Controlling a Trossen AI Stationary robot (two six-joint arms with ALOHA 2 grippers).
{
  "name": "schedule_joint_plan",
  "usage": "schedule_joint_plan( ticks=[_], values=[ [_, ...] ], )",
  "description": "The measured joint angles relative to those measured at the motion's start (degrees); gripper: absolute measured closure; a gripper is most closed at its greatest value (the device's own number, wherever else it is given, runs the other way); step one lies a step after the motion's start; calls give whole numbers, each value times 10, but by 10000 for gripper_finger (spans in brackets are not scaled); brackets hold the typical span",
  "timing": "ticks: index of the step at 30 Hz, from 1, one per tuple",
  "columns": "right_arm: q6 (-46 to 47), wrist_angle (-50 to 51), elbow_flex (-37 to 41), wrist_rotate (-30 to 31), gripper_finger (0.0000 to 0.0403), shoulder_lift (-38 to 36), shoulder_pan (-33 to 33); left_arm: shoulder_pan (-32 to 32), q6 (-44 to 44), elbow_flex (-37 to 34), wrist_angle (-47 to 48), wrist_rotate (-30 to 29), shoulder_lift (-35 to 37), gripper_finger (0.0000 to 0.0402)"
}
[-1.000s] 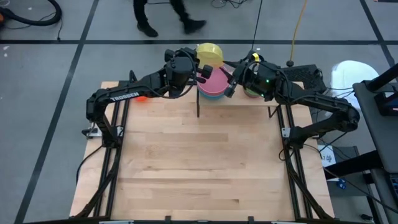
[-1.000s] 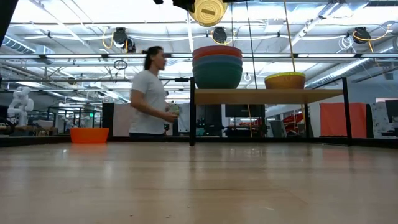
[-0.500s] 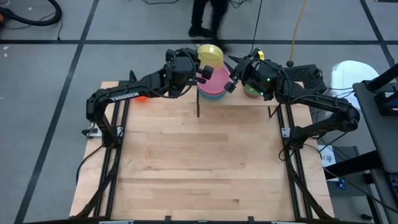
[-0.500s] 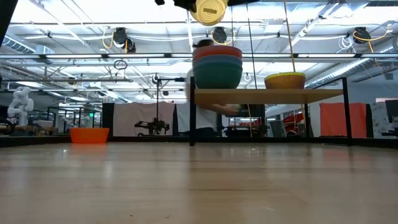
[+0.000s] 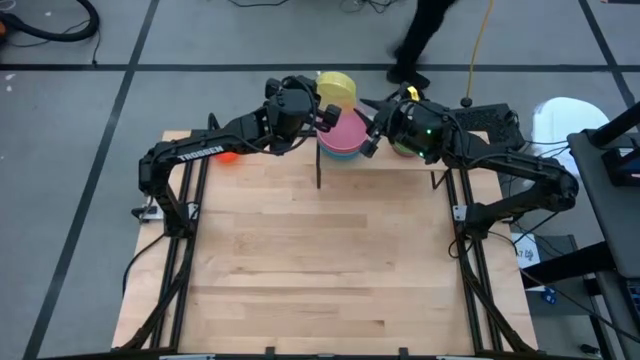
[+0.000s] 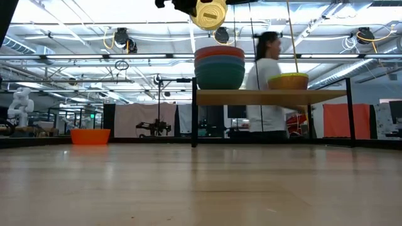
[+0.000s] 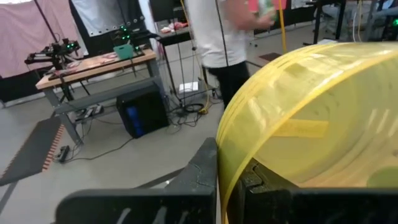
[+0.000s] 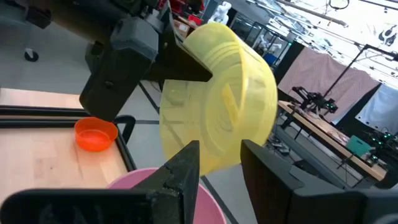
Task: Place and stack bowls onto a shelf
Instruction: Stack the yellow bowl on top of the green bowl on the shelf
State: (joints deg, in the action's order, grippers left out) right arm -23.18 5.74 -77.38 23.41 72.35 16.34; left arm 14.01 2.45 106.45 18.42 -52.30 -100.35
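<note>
My left gripper (image 5: 322,103) is high above the shelf's left end and shut on a yellow bowl (image 5: 337,87), which stands on edge (image 6: 209,12). Below it, a stack of bowls (image 6: 219,66) with a pink bowl (image 5: 346,133) on top and teal ones beneath rests on the shelf (image 6: 270,96). A single yellow-green bowl (image 6: 288,81) sits on the shelf's right part. My right gripper (image 8: 221,165) is open, just right of and above the pink bowl, fingers pointing toward the yellow bowl (image 8: 217,118). An orange bowl (image 6: 90,135) stands on the table, left of the shelf. My left gripper pinches the yellow bowl by its rim (image 7: 225,163), one finger (image 7: 202,177) on each side of the wall, coming level from the table's left. The bowl is lifted clear above the stack and tipped on edge, its base toward the table's near edge.
The shelf stands at the table's far edge on thin black legs (image 5: 318,172). The orange bowl (image 5: 229,157) lies partly under my left arm. The wide tabletop (image 5: 320,260) stretches toward the near edge. A person (image 6: 269,88) walks behind the table.
A person behind the table has walked from its left side to its right side. Both arms have stayed nearly where they were, the yellow bowl still held above the stack.
</note>
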Motion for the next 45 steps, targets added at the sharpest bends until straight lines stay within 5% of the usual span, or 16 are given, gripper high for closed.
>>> schedule_joint_plan(
  ticks=[33,41,45],
  values=[
    [-3,-11,0,-39,294,15,50,-27,35,0,24,19,0,399],
    [-2,-11,0,-31,383,15,54,-27,39,0,32,28,1,399],
    [-12,-12,0,-31,392,15,55,-28,40,0,33,29,1,391]
  ],
)
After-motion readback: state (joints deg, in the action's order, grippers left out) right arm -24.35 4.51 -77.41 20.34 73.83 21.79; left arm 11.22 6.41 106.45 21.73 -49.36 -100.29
